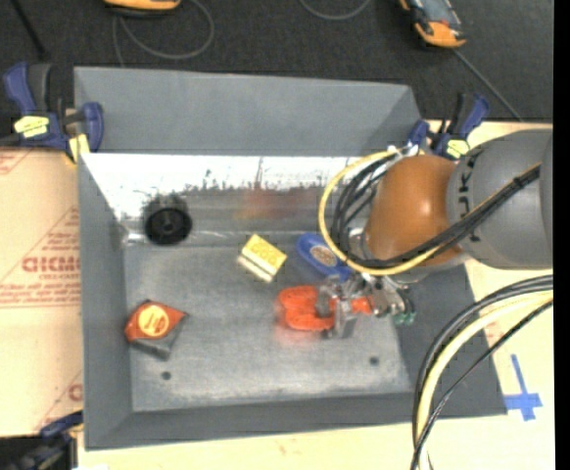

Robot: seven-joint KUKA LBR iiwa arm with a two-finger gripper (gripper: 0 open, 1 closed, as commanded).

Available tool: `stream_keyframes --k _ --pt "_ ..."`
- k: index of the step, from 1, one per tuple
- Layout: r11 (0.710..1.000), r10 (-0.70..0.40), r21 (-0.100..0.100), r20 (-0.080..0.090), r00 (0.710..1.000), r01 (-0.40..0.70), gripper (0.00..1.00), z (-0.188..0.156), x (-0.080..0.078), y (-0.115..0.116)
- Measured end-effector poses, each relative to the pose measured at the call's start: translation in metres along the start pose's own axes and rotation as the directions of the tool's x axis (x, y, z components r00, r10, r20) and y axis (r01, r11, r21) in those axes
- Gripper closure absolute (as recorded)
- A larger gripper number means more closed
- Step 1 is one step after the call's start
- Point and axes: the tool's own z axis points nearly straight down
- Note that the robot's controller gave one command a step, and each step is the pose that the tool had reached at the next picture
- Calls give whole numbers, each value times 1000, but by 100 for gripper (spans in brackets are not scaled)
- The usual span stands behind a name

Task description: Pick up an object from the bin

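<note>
Grasp step: the jaws sit at the orange-red thing [300, 309] just right of the bin's [265, 360] centre, open or closed I cannot tell; next, grip and lift

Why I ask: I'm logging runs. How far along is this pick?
Done: the claw is low in the bin, at the orange thing right of centre. In hand: the grasp itself; I can't see a grip. Left: lifting it out.
</note>
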Motion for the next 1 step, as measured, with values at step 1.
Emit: stream_keyframes --k 1 --pt "1000 0 0 0 1000 0 100 0 0 0"
